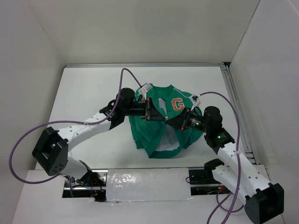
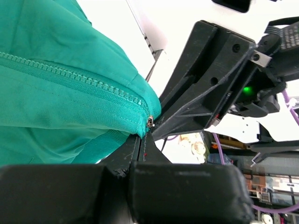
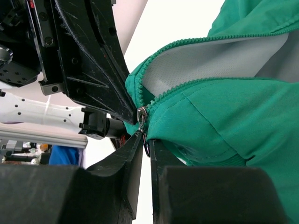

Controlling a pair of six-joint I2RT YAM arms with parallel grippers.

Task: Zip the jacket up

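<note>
My left claw [image 2: 142,140] was clenched on the bottom corner of the jacket [image 1: 161,135], right at the foot of the zip. The jacket sat rumpled in the middle of the counter [image 1: 93,93], between my two arms, with this corner held up. If that pinch took only the edge of the hem, a pull from the other side could have dragged the cloth out, leaving the zip nothing to pull against. With the cloth so rumpled, I judged the slider [image 3: 142,114] might bunch it along the teeth [image 2: 70,77] and jam. Above the slider the two rows stood apart over the pale lining [image 3: 210,60], close enough to get bitten into the track. My right claw [image 3: 145,151] had its fingers nearly together around the small pull hanging under the slider; I could not tell whether it truly gripped. A shallow hold there would slip at the first tug. The two claws sat almost touching, so a crooked move risked knocking them together
</note>
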